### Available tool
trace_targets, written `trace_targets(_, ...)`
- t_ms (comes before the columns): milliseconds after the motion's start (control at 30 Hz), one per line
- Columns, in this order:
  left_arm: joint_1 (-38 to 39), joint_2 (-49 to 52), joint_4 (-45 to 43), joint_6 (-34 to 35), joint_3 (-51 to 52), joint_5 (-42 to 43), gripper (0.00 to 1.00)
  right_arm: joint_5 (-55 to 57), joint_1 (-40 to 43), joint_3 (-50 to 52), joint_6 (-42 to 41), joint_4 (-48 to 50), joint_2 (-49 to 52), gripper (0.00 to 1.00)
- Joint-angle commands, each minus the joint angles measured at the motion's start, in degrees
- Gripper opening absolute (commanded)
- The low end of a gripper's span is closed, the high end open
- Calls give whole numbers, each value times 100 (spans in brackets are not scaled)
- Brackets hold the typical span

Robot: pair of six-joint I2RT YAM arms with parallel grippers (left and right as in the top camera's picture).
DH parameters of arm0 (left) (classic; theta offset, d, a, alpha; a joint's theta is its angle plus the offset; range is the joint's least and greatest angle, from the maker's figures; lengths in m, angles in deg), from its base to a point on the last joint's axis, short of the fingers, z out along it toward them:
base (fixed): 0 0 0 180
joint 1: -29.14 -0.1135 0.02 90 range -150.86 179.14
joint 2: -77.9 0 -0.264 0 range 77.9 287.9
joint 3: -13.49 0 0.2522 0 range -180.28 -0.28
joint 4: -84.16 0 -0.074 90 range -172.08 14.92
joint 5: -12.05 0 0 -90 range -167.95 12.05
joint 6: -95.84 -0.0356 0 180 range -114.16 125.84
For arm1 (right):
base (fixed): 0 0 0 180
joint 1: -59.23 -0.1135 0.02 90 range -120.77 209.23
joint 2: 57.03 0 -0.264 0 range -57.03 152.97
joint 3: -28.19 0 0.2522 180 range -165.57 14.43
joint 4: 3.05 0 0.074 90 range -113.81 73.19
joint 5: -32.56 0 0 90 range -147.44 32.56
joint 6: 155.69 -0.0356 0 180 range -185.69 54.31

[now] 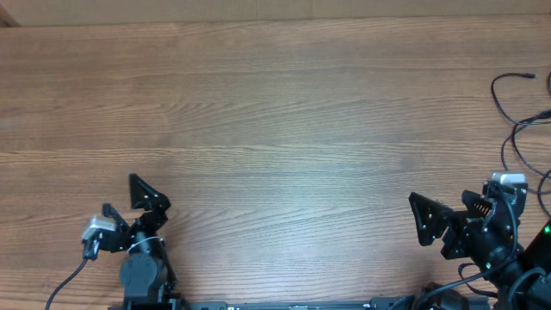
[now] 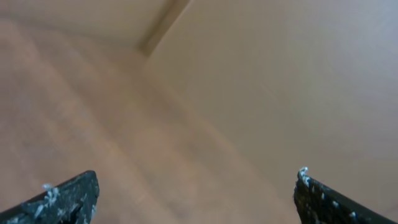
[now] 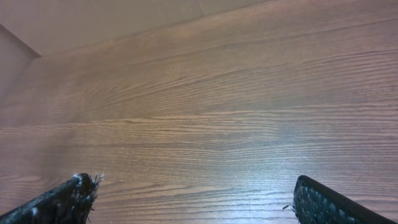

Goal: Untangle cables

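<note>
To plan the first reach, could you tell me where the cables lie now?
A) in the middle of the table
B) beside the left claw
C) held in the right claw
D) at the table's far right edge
D: the overhead view shows the cables looping along the right edge of the table, beyond the open right claw.

The left gripper [image 1: 129,202] and right gripper [image 1: 448,211] are matte black, their wedge-shaped fingers [image 2: 68,198] flecked white at the tips. Each wrist carries a silvery camera block [image 1: 97,229], and a green light [image 1: 546,229] glows on the right arm [image 1: 499,250].
</note>
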Motion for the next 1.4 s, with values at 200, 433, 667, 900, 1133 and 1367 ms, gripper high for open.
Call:
trace_targets(200, 28, -57, 155, -1858, 20, 811, 100, -11, -31, 26, -15, 24, -31, 100)
trace_targets(433, 28, -57, 160, -1932, 20, 1060, 100, -11, -31, 26, -15, 24, -31, 100)
trace_targets(667, 26, -57, 175, -3976, 22, 1657, 100, -11, -31, 26, -15, 24, -31, 100)
trace_targets(900, 26, -57, 245, -4660, 22, 2081, 100, -11, -31, 26, -15, 24, -31, 100)
trace_targets(1133, 26, -57, 254, -3908, 20, 2146, 99, -11, -31, 26, -15, 26, -31, 100)
trace_targets(1367, 26, -57, 286, -3407, 20, 2535, 99, -11, -31, 26, -15, 24, -31, 100)
